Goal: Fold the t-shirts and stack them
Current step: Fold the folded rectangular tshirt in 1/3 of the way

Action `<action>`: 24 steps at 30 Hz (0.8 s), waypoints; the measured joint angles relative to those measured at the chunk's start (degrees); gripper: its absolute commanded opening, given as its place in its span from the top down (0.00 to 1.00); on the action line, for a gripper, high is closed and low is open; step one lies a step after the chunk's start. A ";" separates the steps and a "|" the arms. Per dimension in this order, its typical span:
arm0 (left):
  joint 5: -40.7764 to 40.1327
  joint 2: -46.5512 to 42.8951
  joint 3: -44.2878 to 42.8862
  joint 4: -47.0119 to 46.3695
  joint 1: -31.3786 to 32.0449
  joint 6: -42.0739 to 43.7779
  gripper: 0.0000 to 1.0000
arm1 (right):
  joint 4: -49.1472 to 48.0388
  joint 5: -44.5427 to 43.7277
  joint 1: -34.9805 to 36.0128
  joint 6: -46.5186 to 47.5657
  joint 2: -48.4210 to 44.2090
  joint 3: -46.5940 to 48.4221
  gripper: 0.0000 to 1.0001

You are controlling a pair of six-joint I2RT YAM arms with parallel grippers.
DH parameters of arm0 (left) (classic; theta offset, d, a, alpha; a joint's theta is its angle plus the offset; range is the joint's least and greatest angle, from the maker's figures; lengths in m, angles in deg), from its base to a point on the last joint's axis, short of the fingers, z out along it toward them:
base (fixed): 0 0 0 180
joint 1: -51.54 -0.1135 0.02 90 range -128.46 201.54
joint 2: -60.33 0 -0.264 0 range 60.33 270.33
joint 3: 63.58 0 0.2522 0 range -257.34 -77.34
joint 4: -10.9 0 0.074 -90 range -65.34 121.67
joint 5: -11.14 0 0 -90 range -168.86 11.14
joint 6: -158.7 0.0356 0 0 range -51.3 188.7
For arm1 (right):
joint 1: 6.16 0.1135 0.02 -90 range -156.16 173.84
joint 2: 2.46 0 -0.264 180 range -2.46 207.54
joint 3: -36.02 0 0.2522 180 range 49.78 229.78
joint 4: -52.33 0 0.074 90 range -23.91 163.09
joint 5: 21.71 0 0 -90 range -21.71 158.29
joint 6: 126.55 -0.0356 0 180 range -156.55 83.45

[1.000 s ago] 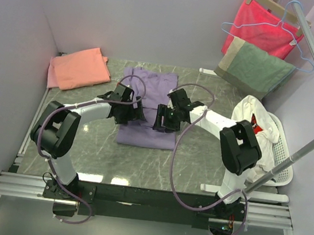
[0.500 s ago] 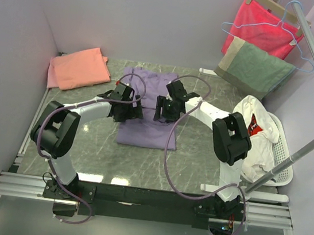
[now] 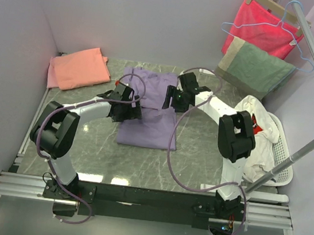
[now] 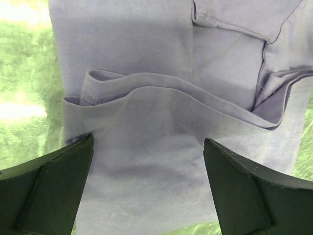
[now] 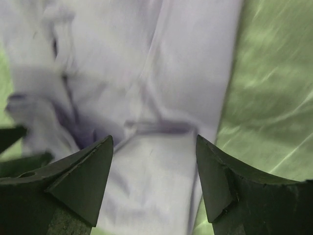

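Two matching arms rise from the black base bar (image 3: 146,199): the left arm (image 3: 57,130) and right arm (image 3: 235,142) are white tubes linked by chunky black joint housings. A loose purple-grey cable (image 3: 169,151) loops from that bar up each one. The left gripper (image 4: 147,139) and right gripper (image 5: 154,137) carry dark, wedge-shaped matte fingers.

One lavender t-shirt (image 3: 146,130), one salmon-pink t-shirt (image 3: 79,68), two robot arms (image 3: 82,110) (image 3: 219,109), one red cloth (image 3: 261,27), one grey-green towel (image 3: 253,69), one laundry basket (image 3: 282,152).
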 measured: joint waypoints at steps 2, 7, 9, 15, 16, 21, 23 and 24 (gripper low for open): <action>-0.33 -0.42 0.02 0.00 -0.04 0.13 0.01 | -0.50 2.10 0.07 -0.24 -2.62 -3.21 0.25; -0.81 -0.98 0.02 -0.13 -0.11 0.15 0.00 | -2.49 6.60 1.33 -1.36 -7.58 -9.84 0.25; -1.11 -0.96 0.02 -0.11 -0.11 0.13 0.01 | -3.39 8.00 2.10 -1.79 -8.15 -11.23 0.25; -2.51 0.48 -0.11 -0.57 -0.39 0.11 0.01 | -5.14 8.70 3.21 -2.43 -6.91 -12.66 0.24; -3.02 0.72 0.13 -1.07 -0.50 0.07 0.00 | -5.38 8.31 3.21 -2.40 -6.25 -12.63 0.24; -5.68 0.52 3.41 -4.44 -1.42 -1.31 0.01 | -5.05 5.03 2.84 -2.43 -2.62 -11.15 0.24; -6.38 -0.35 4.87 -6.14 -1.84 -1.70 0.01 | -5.33 3.23 2.71 -2.36 -2.43 -10.78 0.24; -6.69 -0.87 5.73 -7.02 -2.10 -2.10 0.01 | -5.33 2.97 2.62 -2.38 -2.36 -10.78 0.24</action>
